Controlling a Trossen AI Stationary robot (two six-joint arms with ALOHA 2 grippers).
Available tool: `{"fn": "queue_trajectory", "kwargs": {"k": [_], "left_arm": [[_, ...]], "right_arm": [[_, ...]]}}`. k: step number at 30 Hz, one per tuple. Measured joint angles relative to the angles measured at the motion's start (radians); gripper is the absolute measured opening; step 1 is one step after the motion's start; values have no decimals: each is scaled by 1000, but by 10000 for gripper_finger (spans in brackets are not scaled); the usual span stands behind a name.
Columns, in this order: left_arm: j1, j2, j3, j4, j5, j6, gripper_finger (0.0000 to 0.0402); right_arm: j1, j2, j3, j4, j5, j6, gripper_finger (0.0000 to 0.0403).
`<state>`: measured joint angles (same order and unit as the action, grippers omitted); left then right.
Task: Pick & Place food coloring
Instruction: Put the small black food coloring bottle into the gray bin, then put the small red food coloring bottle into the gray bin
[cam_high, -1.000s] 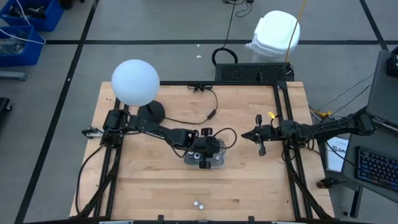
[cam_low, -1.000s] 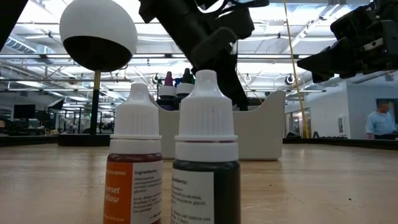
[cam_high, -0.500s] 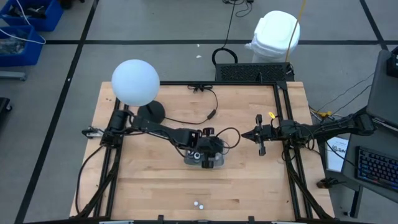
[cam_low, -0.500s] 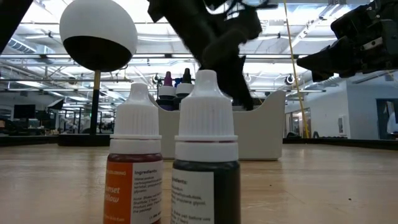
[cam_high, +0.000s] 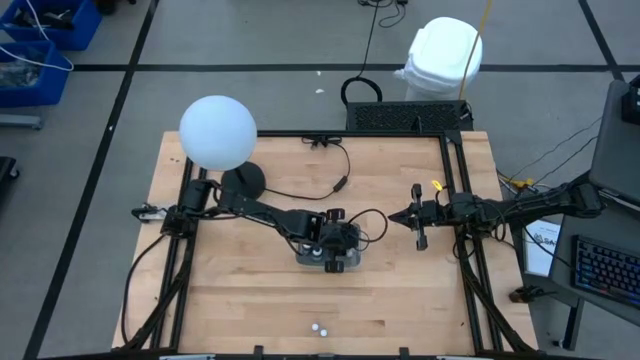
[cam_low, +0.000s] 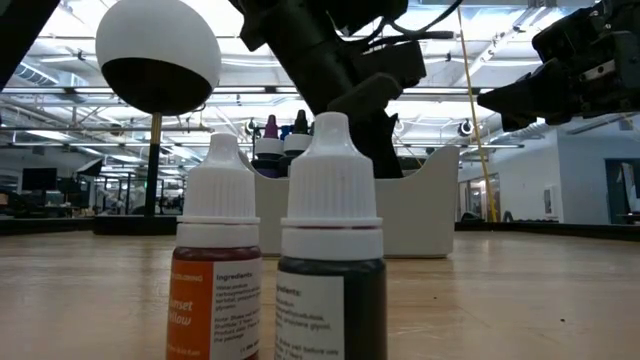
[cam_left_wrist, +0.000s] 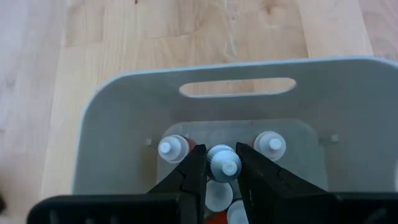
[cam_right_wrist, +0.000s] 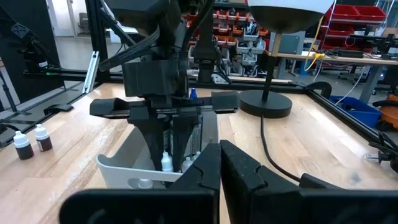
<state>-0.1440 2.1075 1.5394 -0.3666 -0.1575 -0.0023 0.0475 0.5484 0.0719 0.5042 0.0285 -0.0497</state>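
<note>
A small food coloring bottle (cam_left_wrist: 224, 167) with a white cap sits between the fingers of my left gripper (cam_left_wrist: 221, 150), which reaches down into the pale grey tray (cam_left_wrist: 124, 106) at the table's middle (cam_high: 345, 264). Other white-capped bottles (cam_left_wrist: 173, 148) (cam_left_wrist: 269, 144) stand on the tray's floor. Two more bottles, one orange (cam_low: 215, 270) and one dark (cam_low: 330, 270), stand upright near the table's front edge (cam_high: 318, 328). My right gripper (cam_high: 392, 217) hangs shut above the table's right side, away from the tray. My left gripper pinches the bottle's white cap (cam_left_wrist: 231, 167) between its two fingers (cam_left_wrist: 194, 171), one on each side. The fingers slant down from the table's left side into the tray. The bottle stands upright in the hold; whether its base touches the tray floor is hidden.
A lamp with a white globe (cam_high: 218, 131) and a round black base (cam_high: 244, 181) stands at the back left, its cable (cam_high: 340, 180) running across the far part of the table. The tray's far wall has a handle slot (cam_left_wrist: 236, 87). Bare wood lies between the tray and the front bottles.
My left gripper has sunk a little deeper into the tray and shifted slightly toward the table's right edge, keeping the bottle between its fingers.
</note>
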Motion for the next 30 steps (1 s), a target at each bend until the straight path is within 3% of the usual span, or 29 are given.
{"fn": "queue_trajectory", "kwargs": {"k": [11, 19, 25, 30], "left_arm": [[8, 0, 0, 27, 2, 20, 128], [19, -7, 6, 17, -3, 42, 137], [-36, -36, 188, -143, -47, 79, 138], [-122, -34, 399, -427, -111, 22, 138]], "right_arm": [[0, 0, 0, 0, 0, 0, 0], [0, 0, 0, 0, 0, 0, 0], [0, -1, 0, -7, 0, 0, 0], [0, 0, 0, -9, 0, 3, 0]]}}
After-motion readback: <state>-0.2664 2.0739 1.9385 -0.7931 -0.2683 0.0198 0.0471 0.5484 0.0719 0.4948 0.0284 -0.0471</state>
